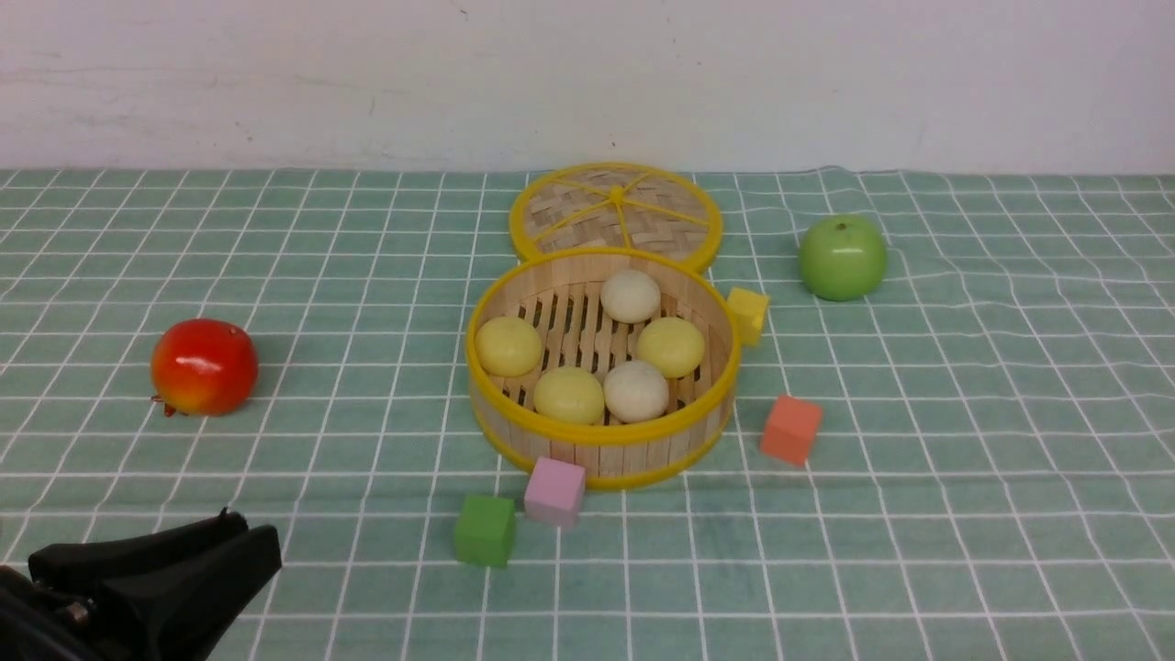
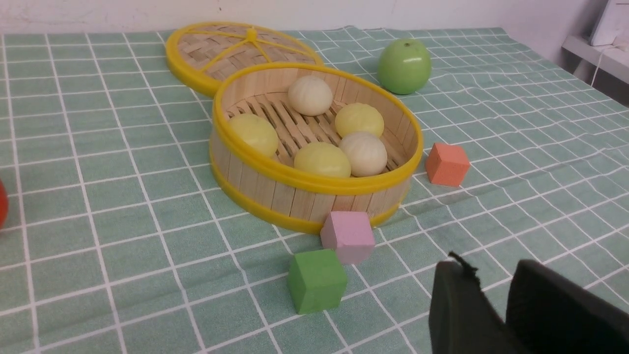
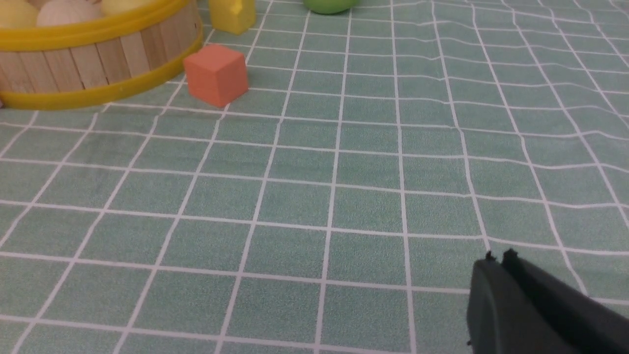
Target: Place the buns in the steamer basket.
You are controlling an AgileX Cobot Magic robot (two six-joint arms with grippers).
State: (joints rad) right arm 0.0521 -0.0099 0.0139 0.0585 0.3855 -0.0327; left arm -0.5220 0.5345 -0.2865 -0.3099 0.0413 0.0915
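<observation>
1. The round shallow bamboo steamer basket (image 1: 601, 439) with upright wooden-strip walls and yellow rims stands near the middle of the worktop (image 1: 964, 514), which is covered by a green cloth with a white grid.
2. All five small smooth dome-shaped buns lie inside the basket on its slatted floor: a pale yellow bun at the left (image 1: 508, 345), a pale yellow bun at the near side (image 1: 568, 395), a beige-white bun just right of it (image 1: 636, 390), a pale yellow bun toward the right (image 1: 671, 346), and a beige-white bun at the far side (image 1: 631, 296).
3. The flat woven yellow-rimmed lid (image 1: 616, 210) lies just beyond the basket, its near edge hidden behind the basket's far wall.
4. A glossy red pomegranate (image 1: 203, 366) sits well to the left; a glossy green apple (image 1: 842, 257) sits far right.
5. A yellow cube (image 1: 747, 314) is just beside the basket's right wall, an orange cube (image 1: 790, 429) lies near its right side, a pink cube (image 1: 554, 491) is against its near wall, and a green cube (image 1: 485, 530) lies just nearer and to the left of the pink one.
6. The left gripper (image 2: 491, 290), low at the near left, has its jaws slightly parted and holds nothing.
7. The right gripper (image 3: 497, 258) hangs over bare cloth with its jaws pressed together, empty.
</observation>
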